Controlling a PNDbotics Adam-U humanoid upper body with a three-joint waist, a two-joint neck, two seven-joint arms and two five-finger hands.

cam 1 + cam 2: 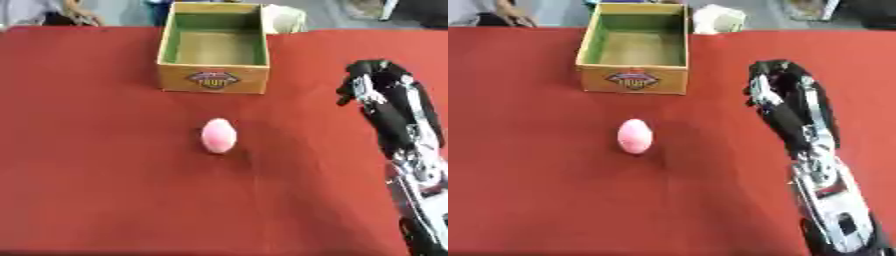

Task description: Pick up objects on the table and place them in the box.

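A pink egg-shaped object [218, 135] lies on the red table, a short way in front of the box. The box [213, 46] is yellow-brown with a green inside and a logo on its front wall; nothing shows inside it. My right hand [773, 85] hovers over the table to the right of the box and the pink object, well apart from both, its fingers curled downward and holding nothing. Its black and silver forearm runs down to the lower right corner. My left hand shows in neither view.
The red table [96, 175] fills most of the view. A pale, whitish object [717, 20] stands just beyond the table's far edge, right of the box. People sit at the far left edge, away from the things.
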